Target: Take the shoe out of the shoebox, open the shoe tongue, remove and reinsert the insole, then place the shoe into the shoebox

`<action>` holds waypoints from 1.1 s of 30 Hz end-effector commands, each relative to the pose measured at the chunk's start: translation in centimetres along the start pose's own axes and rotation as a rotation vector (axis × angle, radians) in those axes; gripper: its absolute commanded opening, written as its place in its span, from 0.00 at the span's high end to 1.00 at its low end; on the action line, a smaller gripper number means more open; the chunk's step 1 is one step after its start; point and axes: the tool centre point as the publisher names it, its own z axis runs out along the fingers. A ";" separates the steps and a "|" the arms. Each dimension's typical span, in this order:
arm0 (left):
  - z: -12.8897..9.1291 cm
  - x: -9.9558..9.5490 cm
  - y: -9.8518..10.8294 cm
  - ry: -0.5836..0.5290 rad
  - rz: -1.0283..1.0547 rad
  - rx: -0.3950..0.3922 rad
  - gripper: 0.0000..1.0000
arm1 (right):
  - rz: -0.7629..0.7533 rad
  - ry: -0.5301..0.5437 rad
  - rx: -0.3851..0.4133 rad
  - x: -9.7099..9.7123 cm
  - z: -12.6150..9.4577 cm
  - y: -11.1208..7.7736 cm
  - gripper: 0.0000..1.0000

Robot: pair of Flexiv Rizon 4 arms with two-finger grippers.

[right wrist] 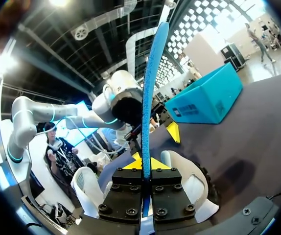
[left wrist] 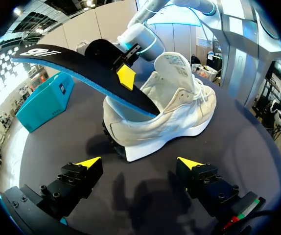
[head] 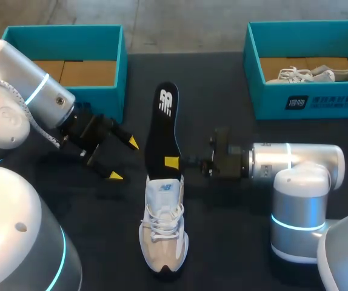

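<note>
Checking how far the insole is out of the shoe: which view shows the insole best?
The left wrist view: the insole shows side-on, its lower end in the shoe. The head view gives its black top face only; the right wrist view, a blue edge in the right pincer.

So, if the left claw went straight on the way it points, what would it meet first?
Probably the side of the shoe, which stands right ahead of the open left claw; the insole slants above that line, though depth is hard to judge.

Two shoeboxes, two shoes, one insole.
</note>
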 end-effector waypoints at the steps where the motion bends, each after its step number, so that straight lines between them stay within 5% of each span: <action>1: -0.1 0.0 -0.1 0.001 0.000 -0.004 0.00 | 0.002 -0.002 0.000 0.0 0.2 -0.2 1.00; 33: -0.1 0.0 -0.1 0.001 0.000 -0.004 0.00 | 0.020 -0.010 -0.004 0.1 0.0 -1.6 1.00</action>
